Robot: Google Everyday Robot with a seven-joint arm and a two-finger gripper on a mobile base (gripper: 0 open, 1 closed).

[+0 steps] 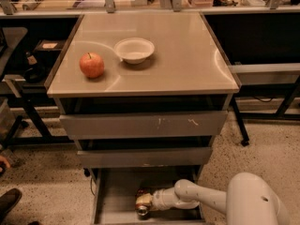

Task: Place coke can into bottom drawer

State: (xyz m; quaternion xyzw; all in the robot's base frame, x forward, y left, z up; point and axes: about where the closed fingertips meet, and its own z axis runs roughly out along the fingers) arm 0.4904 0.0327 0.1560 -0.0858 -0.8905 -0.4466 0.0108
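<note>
Coke can (142, 211): one, inside the bottom drawer (116, 201), towards the front of its floor and a little left of centre. A shiny silver end faces the camera; most of the body is hidden by the gripper, so whether the can stands or lies cannot be told.

Gripper (145, 200): one, low inside the open drawer, directly at the can and overlapping it in view. Whether it is clamped on the can or loose about it cannot be told. The white arm (197, 198) reaches in from the right, over the drawer's right side, from the robot's rounded white body (255, 203) at the lower right.

Drawers: three. The bottom one is pulled out. The middle drawer front (145, 157) is plain. The top drawer front (143, 124) shows pale scratches right of centre.

Cabinet top (187, 60): one red-orange apple (92, 64) at the left, and one white bowl (134, 49) just behind and to its right. The two sit near each other without touching.
</note>
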